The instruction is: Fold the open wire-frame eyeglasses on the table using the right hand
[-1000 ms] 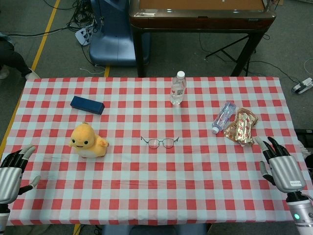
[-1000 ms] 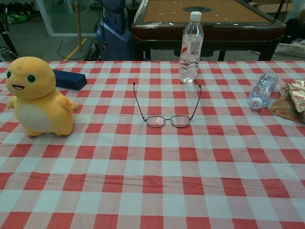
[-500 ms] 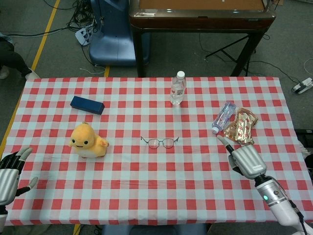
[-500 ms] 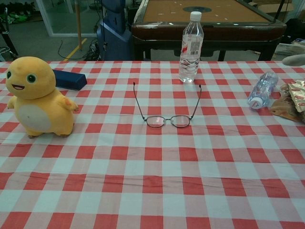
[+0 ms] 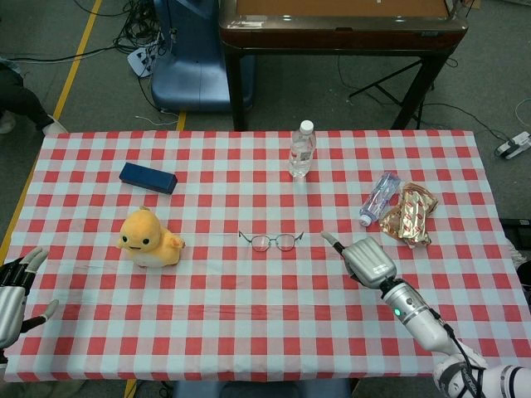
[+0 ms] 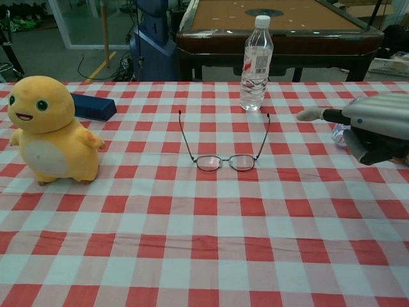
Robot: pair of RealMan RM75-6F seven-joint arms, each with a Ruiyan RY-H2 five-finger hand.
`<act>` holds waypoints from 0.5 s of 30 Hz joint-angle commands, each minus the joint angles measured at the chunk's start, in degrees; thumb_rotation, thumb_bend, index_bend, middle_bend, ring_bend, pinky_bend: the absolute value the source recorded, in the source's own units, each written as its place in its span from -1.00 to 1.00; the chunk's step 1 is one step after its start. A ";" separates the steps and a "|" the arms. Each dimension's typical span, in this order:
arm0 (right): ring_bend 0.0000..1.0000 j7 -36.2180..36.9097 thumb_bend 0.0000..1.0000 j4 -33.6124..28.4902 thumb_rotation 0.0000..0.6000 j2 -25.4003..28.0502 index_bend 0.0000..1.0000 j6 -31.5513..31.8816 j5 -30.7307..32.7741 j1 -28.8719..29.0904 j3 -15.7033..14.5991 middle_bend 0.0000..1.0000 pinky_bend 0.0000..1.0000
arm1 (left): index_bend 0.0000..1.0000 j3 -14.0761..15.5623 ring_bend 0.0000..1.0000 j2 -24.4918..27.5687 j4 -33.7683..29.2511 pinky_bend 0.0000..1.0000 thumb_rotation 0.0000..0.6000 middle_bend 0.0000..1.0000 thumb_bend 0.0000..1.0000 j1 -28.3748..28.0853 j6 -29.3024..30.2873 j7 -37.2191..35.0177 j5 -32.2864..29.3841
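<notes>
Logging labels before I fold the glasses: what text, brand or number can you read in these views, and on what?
No text reads clearly.
Label on the upright clear plastic water bottle: red and white print, too small to read.
Lying clear plastic bottle: no legible label.
Gold foil snack packets: red markings, blurred.
Dark blue rectangular case: no visible lettering.
Yellow plush duck toy and wire-frame eyeglasses: no text.

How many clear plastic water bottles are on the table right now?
2. One clear plastic water bottle stands upright at the far middle; the other bottle lies on its side at the right, beside the gold snack wrapper.
</notes>
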 commanded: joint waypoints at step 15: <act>0.92 -17.26 1.00 5.28 1.00 -10.02 -1.00 4.64 4.26 5.14 0.27 1.00 0.93 | -0.78 -0.09 -0.72 0.36 0.13 -0.72 1.00 -0.81 -0.48 0.14 -0.02 -0.60 -0.08</act>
